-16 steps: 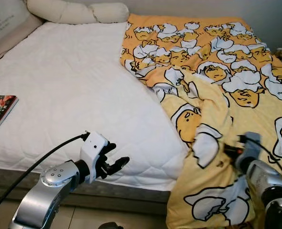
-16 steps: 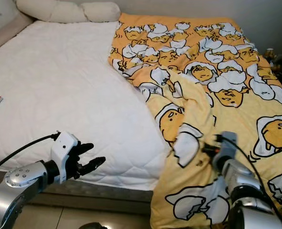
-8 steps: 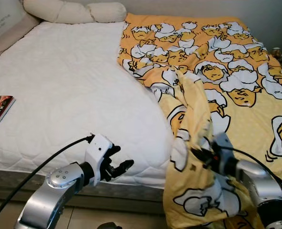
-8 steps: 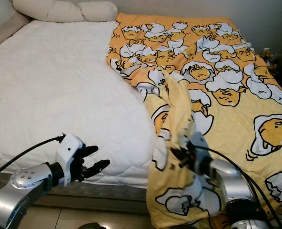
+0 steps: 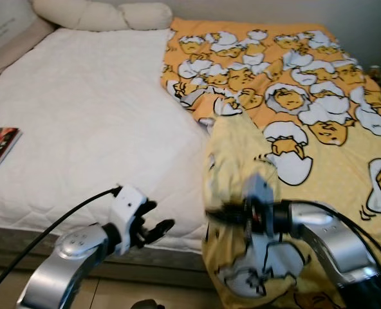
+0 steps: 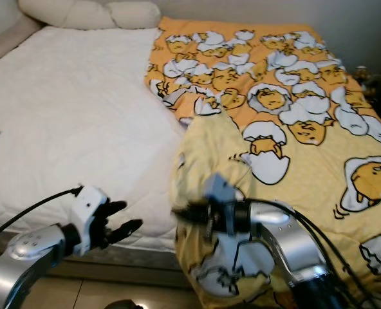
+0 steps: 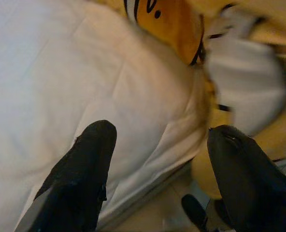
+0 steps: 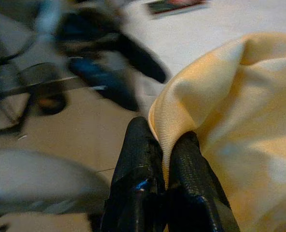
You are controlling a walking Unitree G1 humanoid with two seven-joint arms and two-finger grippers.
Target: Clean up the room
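right wrist view: right gripper point(image 8: 164, 145) pinched shut on yellow egg-print blanket point(image 5: 293, 122); left gripper point(image 7: 157, 159) open beside white quilted mattress point(image 5: 94, 122); keep fold taut, draw across mattress

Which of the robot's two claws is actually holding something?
The right gripper: its jaws are pinched shut on a fold of the yellow egg-print blanket. The left gripper hangs open by the mattress edge.

White quilted mattress point(image 5: 94, 122) as landmark. Two cream pillows point(image 5: 100, 14) lie at its head end, touching each other. Padded headboard point(image 5: 4, 32) runs along its far left side. Tiled floor point(image 5: 107, 293) sits below its front edge, and a grey wall point(image 5: 364, 26) rises behind its far right corner.
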